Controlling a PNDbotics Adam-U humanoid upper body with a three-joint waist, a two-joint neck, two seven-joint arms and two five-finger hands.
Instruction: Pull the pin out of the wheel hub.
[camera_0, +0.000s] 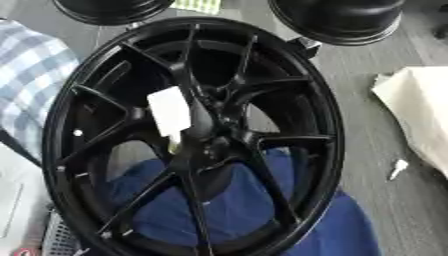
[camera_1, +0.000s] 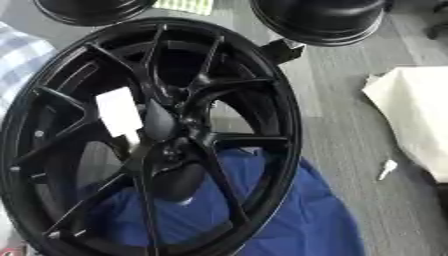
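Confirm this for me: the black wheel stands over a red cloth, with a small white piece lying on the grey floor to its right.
Not quite. The cloth under the black wheel is blue, not red; the left eye view shows it through the spokes and past the lower rim. The rest holds: a small white piece lies on the grey floor to the wheel's right.

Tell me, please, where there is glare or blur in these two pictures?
Left eye view: soft all over; pale sheen along the wheel rim's right side; the white tag is washed out, no text readable. Right eye view: equally soft; sheen on the rim and on the black round object at top; spoke edges smeared.
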